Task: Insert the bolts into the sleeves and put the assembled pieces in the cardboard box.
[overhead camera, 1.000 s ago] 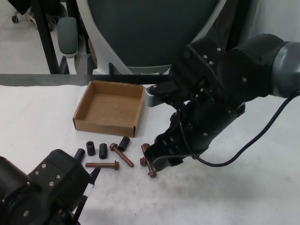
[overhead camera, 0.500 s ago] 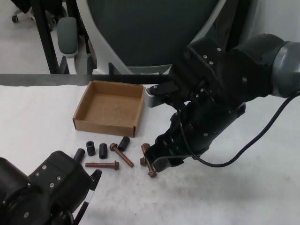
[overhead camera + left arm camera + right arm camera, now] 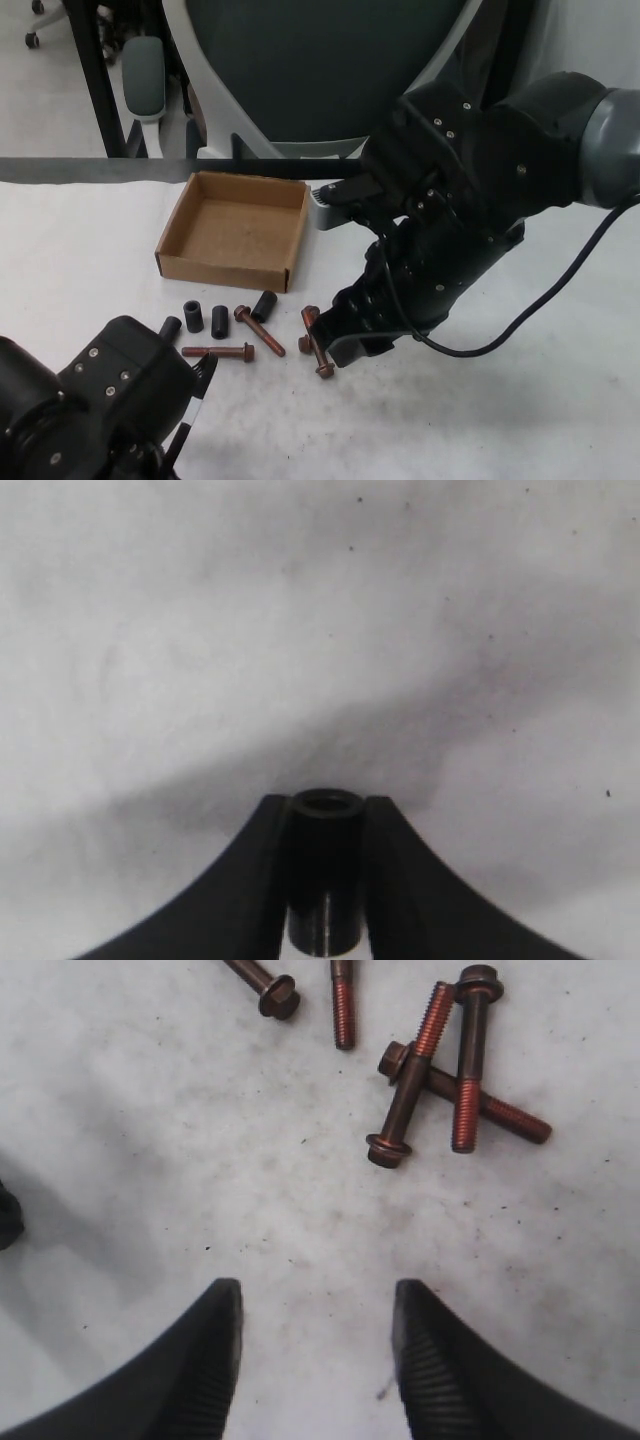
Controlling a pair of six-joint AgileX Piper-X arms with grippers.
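Note:
My left gripper (image 3: pixel 325 815) is shut on a black sleeve (image 3: pixel 325 880), held upright above the bare white bench. The left arm (image 3: pixel 100 400) sits at the near left of the bench. My right gripper (image 3: pixel 318 1295) stands open over the bench, with nothing between its fingers. A little ahead of it lie three crossed copper bolts (image 3: pixel 412 1070), with two more bolts (image 3: pixel 265 988) farther off. In the high view, bolts (image 3: pixel 218 352) (image 3: pixel 314 348) and several black sleeves (image 3: pixel 193 316) lie in front of the cardboard box (image 3: pixel 220 270), which holds nothing.
The right arm (image 3: pixel 460 220) looms over the bench's middle, right of the box. A dark chair (image 3: pixel 320 70) and a black frame stand behind the bench's far edge. White bench surface (image 3: pixel 520 420) lies bare at the near right.
The left arm's wrist has shifted only very slightly. The right arm, the loose bolts and the sleeves stay where they were.

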